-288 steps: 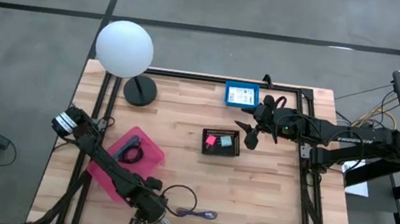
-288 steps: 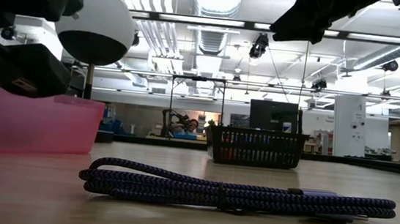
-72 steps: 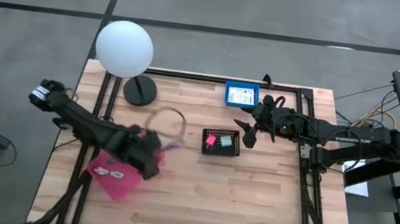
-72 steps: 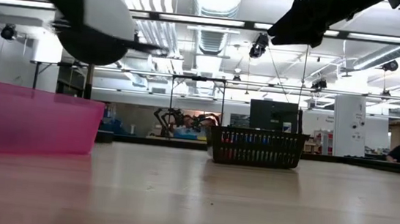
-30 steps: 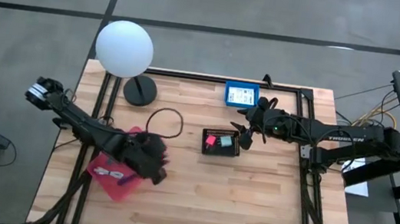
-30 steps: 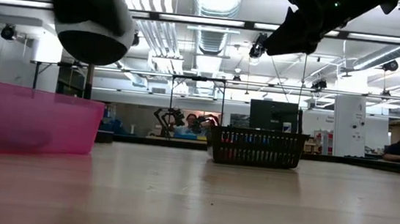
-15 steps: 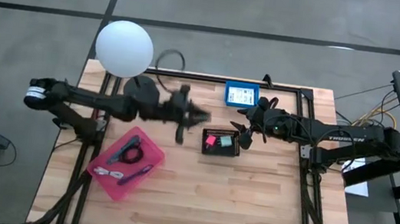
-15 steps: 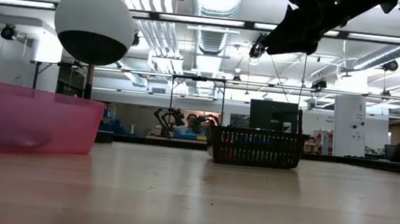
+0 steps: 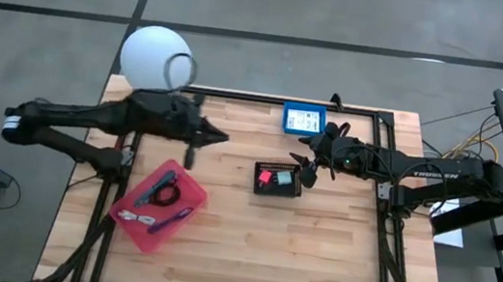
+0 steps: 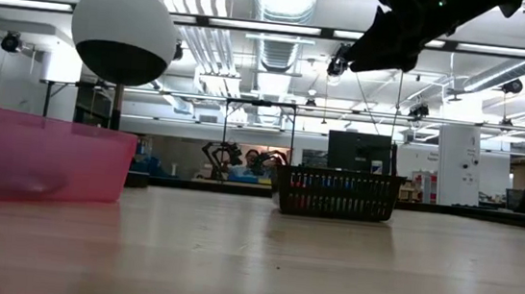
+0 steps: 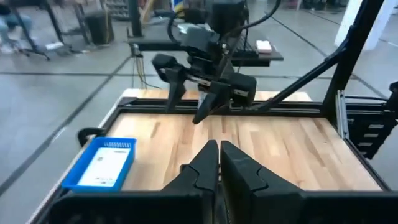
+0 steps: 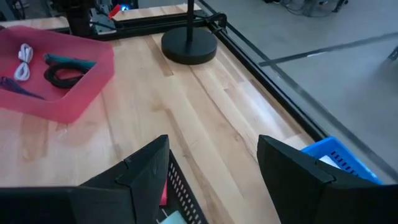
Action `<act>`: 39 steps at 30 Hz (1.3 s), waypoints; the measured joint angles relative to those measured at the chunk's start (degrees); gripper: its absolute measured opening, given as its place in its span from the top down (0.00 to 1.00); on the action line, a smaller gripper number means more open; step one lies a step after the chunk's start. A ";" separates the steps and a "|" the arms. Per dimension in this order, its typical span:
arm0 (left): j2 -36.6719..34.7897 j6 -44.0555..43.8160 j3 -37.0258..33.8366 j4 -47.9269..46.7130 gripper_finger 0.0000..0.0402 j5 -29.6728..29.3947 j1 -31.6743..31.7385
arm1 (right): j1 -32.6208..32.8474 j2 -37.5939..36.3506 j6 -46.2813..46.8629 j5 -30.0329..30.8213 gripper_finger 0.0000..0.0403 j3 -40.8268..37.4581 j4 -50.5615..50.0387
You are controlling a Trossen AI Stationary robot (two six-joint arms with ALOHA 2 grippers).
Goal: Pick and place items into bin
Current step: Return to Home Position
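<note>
Jaws: left arm's (image 9: 89, 120) together, white-lettered right arm's (image 9: 442, 172) apart.

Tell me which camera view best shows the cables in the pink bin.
The high view: it looks straight down into the whole pink bin, showing the black cable, white cable and purple cable. The right wrist view sees them obliquely, cropped at the edge. The low view shows only the bin's wall; the left wrist view misses it.

white globe lamp (image 9: 152, 56) at a table (image 9: 314, 256) corner; blue tray (image 9: 286, 118) near black mesh basket (image 9: 277, 192)
</note>
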 joint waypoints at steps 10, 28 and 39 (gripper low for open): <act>-25.10 -2.16 -22.70 9.82 1.00 -4.89 0.00 | -0.02 0.00 4.93 0.11 0.43 -0.02 -0.02; -55.88 -3.62 -51.40 21.12 1.00 -6.62 -0.04 | 0.01 0.02 11.68 -0.04 0.43 -0.09 4.91; -54.40 -3.71 -55.00 25.80 1.00 -4.02 -0.09 | 0.12 0.00 18.13 -7.83 0.44 0.00 12.73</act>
